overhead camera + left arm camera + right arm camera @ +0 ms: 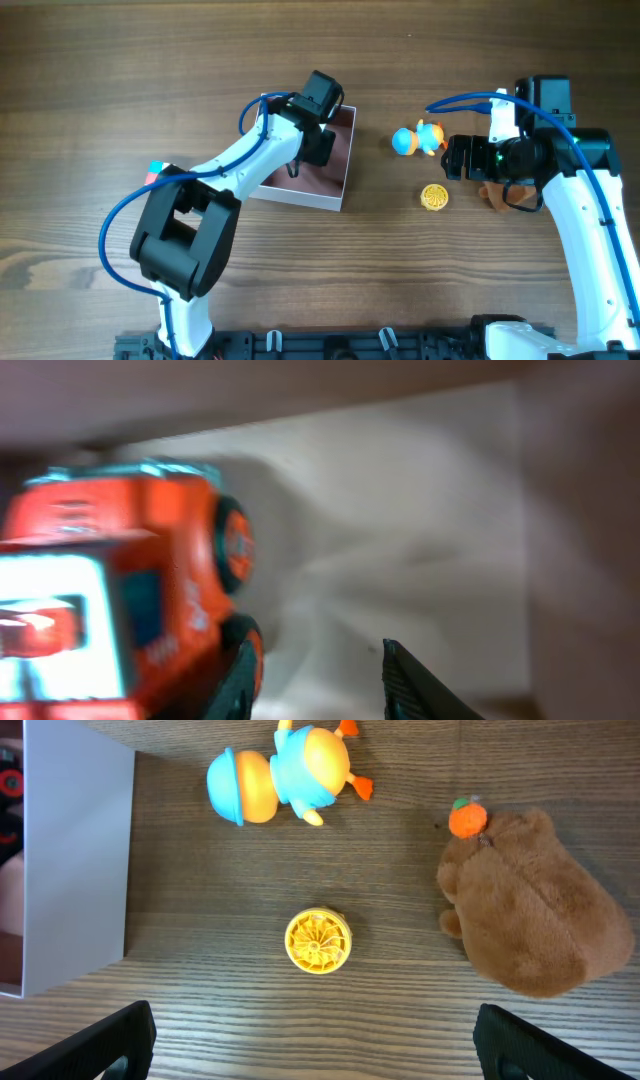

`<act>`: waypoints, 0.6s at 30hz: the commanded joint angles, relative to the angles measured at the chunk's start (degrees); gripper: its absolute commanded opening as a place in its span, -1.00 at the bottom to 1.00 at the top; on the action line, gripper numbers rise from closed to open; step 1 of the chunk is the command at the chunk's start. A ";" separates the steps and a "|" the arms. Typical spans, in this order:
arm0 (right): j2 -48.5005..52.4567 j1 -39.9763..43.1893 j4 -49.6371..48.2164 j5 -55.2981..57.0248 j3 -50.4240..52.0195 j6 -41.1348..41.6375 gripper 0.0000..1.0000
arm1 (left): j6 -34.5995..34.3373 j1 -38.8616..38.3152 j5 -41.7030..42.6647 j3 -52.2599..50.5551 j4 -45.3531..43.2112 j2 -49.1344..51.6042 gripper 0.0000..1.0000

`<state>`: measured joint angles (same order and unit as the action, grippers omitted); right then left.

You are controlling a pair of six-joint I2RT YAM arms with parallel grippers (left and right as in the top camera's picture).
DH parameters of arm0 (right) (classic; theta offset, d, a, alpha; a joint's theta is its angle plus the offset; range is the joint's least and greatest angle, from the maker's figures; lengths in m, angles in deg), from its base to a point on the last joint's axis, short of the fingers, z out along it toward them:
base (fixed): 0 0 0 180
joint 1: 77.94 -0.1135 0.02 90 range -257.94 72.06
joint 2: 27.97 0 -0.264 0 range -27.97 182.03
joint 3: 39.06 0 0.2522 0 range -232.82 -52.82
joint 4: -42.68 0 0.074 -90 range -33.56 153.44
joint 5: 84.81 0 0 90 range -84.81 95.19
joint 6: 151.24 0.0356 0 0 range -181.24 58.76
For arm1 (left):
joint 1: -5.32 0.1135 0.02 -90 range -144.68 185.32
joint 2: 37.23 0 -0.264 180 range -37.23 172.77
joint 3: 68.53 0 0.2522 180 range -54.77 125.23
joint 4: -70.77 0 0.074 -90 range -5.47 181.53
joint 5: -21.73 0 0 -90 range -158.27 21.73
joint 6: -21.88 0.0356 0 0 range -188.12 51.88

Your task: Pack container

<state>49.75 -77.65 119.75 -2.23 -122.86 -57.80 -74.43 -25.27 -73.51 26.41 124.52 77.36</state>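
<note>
The container [300, 193] is a shallow white-walled box with a dusty-pink inside, left of centre on the table. My left gripper [300, 160] reaches down into it. In the left wrist view the left gripper [315, 680] is open with nothing between the fingers. An orange toy truck [110, 610] lies on the container floor [420, 530], just outside the left finger. My right gripper [460, 158] is open and empty above the table. The right wrist view shows the right gripper [315, 1045] wide open, with the container's white wall [75, 860] at the left.
A blue-and-orange duck toy [418, 139] [285, 775], a yellow ridged disc [434, 197] [317, 941] and a brown plush [497, 195] [535, 910] lie on the wood right of the container. A small pink-and-teal object [155, 170] shows beside the left arm.
</note>
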 commanded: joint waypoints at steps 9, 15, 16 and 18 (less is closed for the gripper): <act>0.09 -0.33 0.17 1.07 -1.09 0.81 0.99 | 0.13 0.61 -10.56 0.26 -3.58 0.50 -0.10; 0.09 -0.33 0.17 1.44 -1.09 0.83 1.00 | 0.11 -0.66 -10.93 0.26 -3.89 -2.49 0.11; 0.09 -0.33 0.20 1.44 -1.09 0.83 0.99 | 0.11 -1.16 -10.95 0.26 -3.23 -3.96 0.10; 0.09 -0.33 0.15 1.42 -1.09 0.83 0.94 | -0.20 -1.44 -10.95 0.26 -0.61 -8.09 0.04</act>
<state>49.75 -77.65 119.88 -2.03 -122.86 -57.80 -74.43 -25.79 -83.47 26.41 121.52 76.37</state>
